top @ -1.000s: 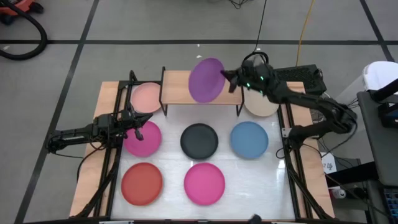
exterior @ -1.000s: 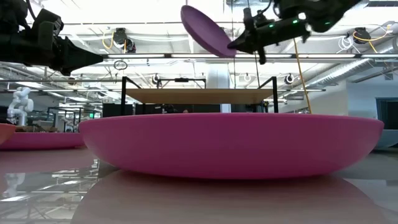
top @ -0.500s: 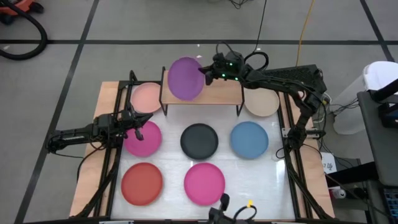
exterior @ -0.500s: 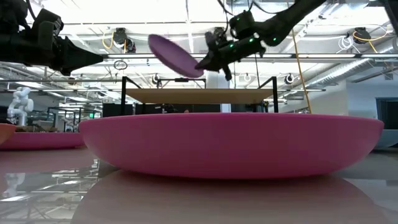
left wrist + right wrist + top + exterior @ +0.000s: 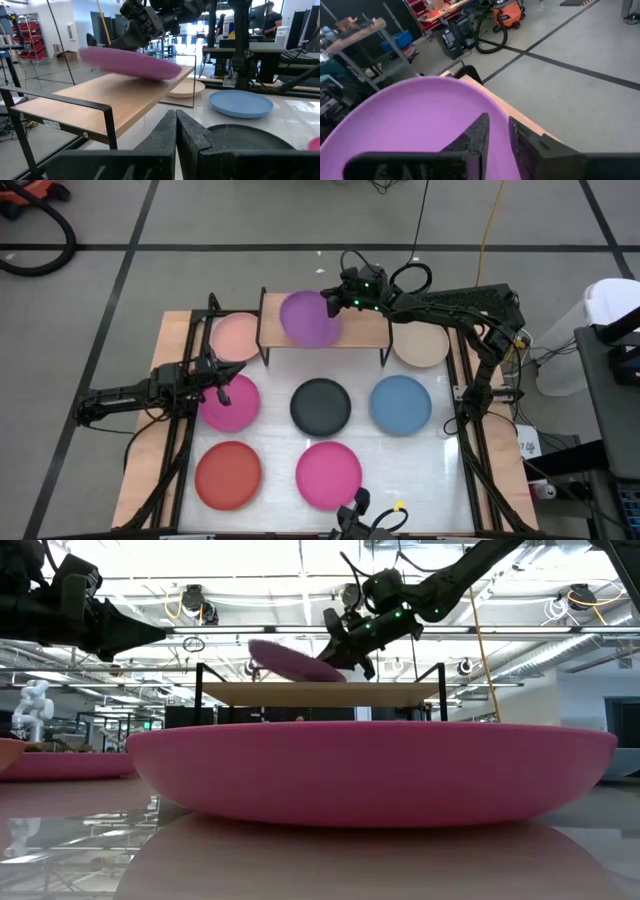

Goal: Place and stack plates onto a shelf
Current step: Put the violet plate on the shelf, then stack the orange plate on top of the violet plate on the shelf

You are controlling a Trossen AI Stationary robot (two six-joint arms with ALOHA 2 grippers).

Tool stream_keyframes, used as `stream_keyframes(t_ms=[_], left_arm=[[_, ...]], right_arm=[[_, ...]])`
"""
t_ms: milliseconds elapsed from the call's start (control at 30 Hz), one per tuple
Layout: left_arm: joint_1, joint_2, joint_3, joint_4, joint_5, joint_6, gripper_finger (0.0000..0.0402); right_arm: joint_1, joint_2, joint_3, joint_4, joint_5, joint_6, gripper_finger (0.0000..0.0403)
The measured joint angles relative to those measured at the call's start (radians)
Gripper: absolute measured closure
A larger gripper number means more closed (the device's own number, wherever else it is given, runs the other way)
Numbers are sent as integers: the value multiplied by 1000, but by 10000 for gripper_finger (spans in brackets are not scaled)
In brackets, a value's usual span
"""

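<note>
My right gripper (image 5: 335,302) is opening to let go of the purple plate (image 5: 310,319), which hovers nearly level just over the light-wood shelf (image 5: 360,330). The low view shows the plate (image 5: 295,662) close above the shelf board (image 5: 400,693). Whether it touches the board I cannot tell. My left gripper (image 5: 213,378) is shut on nothing and is raised over the far-left rim of the magenta plate (image 5: 230,402). Flat on the white tabletop lie the light pink (image 5: 236,337), beige (image 5: 420,345), black (image 5: 321,406), blue (image 5: 401,403), red (image 5: 228,475) and hot pink (image 5: 329,474) plates. My right gripper's opening fingers are at the purple plate's rim (image 5: 495,107) on its far-right side. One finger (image 5: 472,135) lies over the plate's upper face and the other (image 5: 532,147) is outside the rim. The fingers come from the table's right, slanting down. The plate is slightly tilted over the shelf.
The shelf's black metal legs (image 5: 262,350) stand between the light pink and beige plates. The shelf board's right half (image 5: 125,97) is bare wood. The hot pink plate (image 5: 370,770) fills the low view's foreground. The table's wooden side frames (image 5: 175,330) run along both edges.
My right gripper has moved toward the table's left and down over the shelf, carrying the purple plate. The plate was steeply tilted and high above the shelf's right half. It has been levelled and lowered close to the board near its middle.
</note>
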Motion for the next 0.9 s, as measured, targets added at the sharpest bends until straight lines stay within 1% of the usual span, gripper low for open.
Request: stream_keyframes(t_ms=[167,300,367,467,567,700,900], left_arm=[[0,0,0,0,0,0,398],[0,0,0,0,0,0,398],[0,0,0,0,0,0,398],[0,0,0,0,0,0,398],[0,0,0,0,0,0,398],[0,0,0,0,0,0,398],[0,0,0,0,0,0,398]], right_arm=[[0,-2,0,-1,-4,-71,306],[1,-23,0,7,-36,-218,292],[1,-36,0,11,-56,-281,290],[4,-59,0,10,-57,-368,289],[14,-91,0,-27,-58,-414,289],[51,-118,0,-92,-84,-498,289],[117,-150,0,-75,-83,-652,289]])
